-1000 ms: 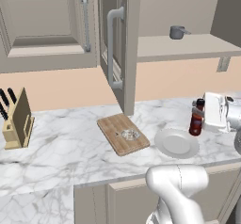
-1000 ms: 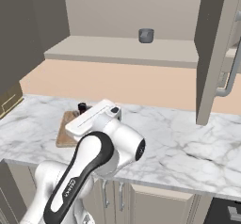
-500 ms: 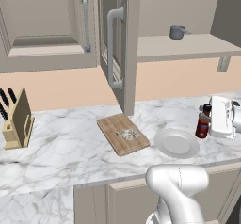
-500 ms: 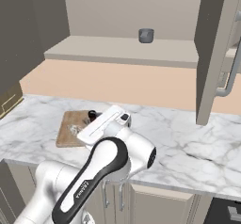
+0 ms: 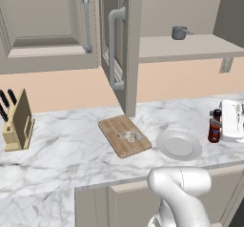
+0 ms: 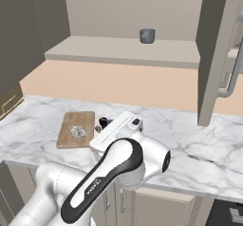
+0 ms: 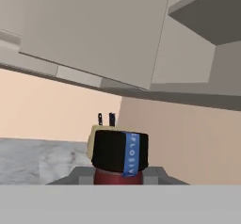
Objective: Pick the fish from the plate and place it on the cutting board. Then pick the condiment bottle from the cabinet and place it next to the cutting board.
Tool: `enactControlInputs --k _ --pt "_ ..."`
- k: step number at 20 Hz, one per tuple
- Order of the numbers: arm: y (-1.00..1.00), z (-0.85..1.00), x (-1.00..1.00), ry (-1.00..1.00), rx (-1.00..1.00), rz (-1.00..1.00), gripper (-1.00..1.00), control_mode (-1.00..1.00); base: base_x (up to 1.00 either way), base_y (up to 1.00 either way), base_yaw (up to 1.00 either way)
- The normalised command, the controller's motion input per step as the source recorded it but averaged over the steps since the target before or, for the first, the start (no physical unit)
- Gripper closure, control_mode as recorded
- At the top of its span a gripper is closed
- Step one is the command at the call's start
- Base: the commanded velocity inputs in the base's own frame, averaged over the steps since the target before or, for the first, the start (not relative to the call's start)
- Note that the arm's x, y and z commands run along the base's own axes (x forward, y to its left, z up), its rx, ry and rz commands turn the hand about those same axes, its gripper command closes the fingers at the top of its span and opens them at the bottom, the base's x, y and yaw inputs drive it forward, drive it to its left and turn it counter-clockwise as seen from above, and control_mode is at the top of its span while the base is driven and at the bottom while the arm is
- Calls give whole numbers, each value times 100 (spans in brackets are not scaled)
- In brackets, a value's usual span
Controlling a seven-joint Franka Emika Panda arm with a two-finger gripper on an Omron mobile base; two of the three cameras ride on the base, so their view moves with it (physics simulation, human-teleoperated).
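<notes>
One end effector (image 7: 118,173) | clamped on condiment bottle (image 5: 215,126) | beside plate (image 5: 179,145)

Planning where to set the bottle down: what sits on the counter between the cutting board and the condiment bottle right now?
The plate, seen in the left base view, sits between the cutting board and the condiment bottle.

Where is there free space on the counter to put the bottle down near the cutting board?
Bare marble lies between the knife block and the cutting board, and along the counter's front edge. Right of the board it is crowded: the plate, then the gripper holding the condiment bottle.
</notes>
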Motion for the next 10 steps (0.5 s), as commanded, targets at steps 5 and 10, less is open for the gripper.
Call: enactControlInputs --k 5,10 --pt "-25 -35 0 3 0 0 100 -100 0 0 0" --pt "-17 -33 9 1 3 0 100 -100 0 0 0"
